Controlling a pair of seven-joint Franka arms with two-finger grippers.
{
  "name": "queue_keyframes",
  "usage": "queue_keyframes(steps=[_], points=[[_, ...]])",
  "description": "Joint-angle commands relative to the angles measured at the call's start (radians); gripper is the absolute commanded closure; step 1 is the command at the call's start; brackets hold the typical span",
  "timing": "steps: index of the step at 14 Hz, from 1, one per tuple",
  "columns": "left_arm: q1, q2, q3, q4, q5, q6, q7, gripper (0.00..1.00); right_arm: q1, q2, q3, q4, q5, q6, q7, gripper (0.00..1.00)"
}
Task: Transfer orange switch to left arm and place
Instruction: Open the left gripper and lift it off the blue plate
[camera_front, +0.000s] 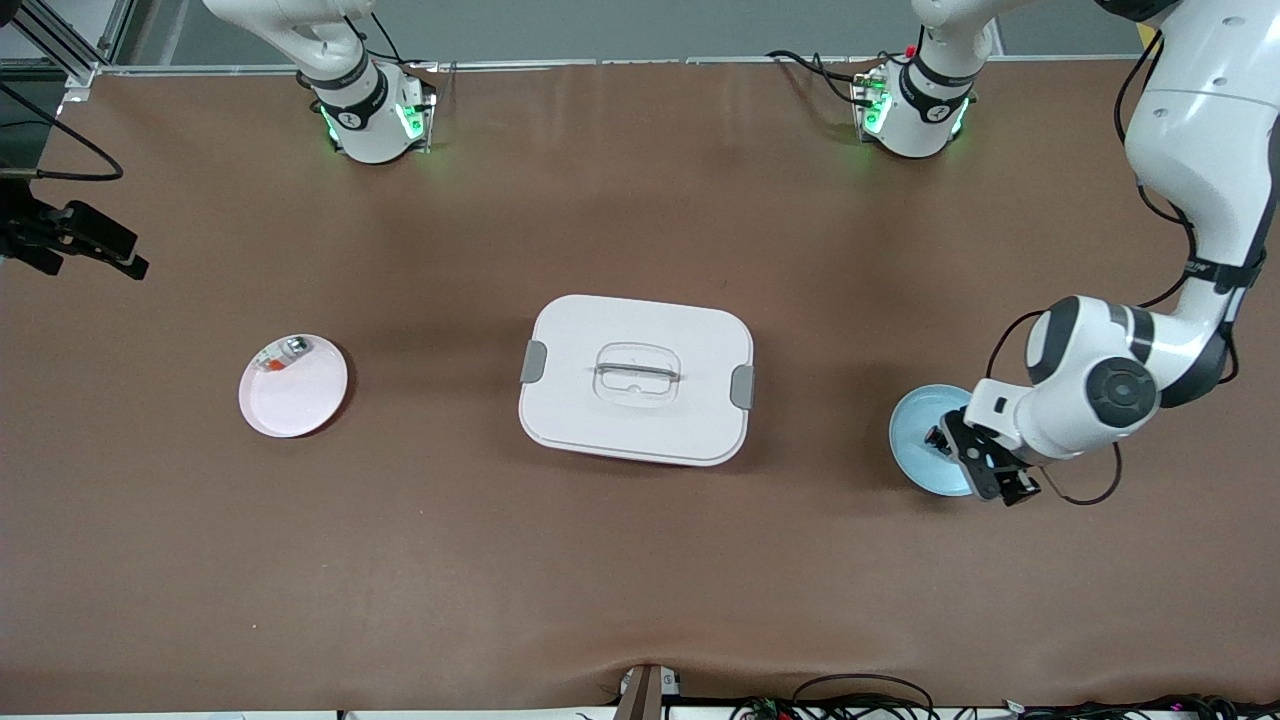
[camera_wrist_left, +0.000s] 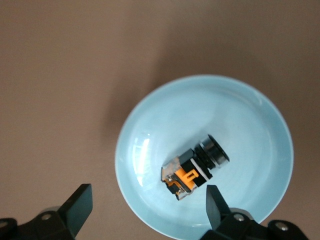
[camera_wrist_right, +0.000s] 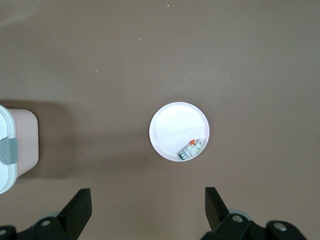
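Observation:
The orange switch (camera_wrist_left: 195, 167) lies on its side in the light blue plate (camera_wrist_left: 150, 115), black round end and orange-tan block end showing. My left gripper (camera_wrist_left: 148, 200) is open, low over the plate's rim, its fingers not touching the switch. In the front view the left gripper (camera_front: 975, 462) covers part of the blue plate (camera_front: 925, 440) at the left arm's end of the table, and the switch is hidden there. My right gripper (camera_wrist_right: 147, 200) is open and empty, high over the table near the pink plate (camera_wrist_right: 172, 125); it shows at the left edge of the front view. The white box (camera_front: 636, 378) stands mid-table.
The pink plate (camera_front: 300, 400) at the right arm's end holds a silvery-white part (camera_front: 285, 355), also shown in the right wrist view (camera_wrist_right: 191, 148). A corner of the box (camera_wrist_right: 10, 150) shows there too. My right gripper (camera_front: 75, 240) juts in at the table's edge.

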Motion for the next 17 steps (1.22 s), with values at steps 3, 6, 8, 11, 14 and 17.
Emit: queue_keyframes(steps=[3,6,8,11,14,17], points=[[0.018,-0.006,0.016,0.164,-0.189,-0.091,-0.213,0.00,-0.026,0.011,0.019,0.065,-0.017,-0.017,-0.009,0.00],[0.018,-0.035,0.014,0.202,-0.193,-0.166,-0.425,0.00,-0.024,0.011,0.019,0.065,-0.016,-0.019,-0.009,0.00],[0.017,-0.064,0.008,0.221,-0.196,-0.211,-0.500,0.00,-0.024,0.011,0.019,0.065,-0.016,-0.020,-0.009,0.00],[0.017,-0.101,0.014,0.260,-0.254,-0.307,-0.536,0.00,-0.023,0.011,0.019,0.065,-0.016,-0.033,-0.009,0.00],[0.037,-0.133,0.008,0.279,-0.265,-0.382,-0.556,0.00,-0.024,0.011,0.019,0.065,-0.016,-0.034,-0.009,0.00],[0.075,-0.211,0.013,0.279,-0.347,-0.502,-0.556,0.00,-0.023,0.011,0.019,0.065,-0.016,-0.033,-0.009,0.00]])
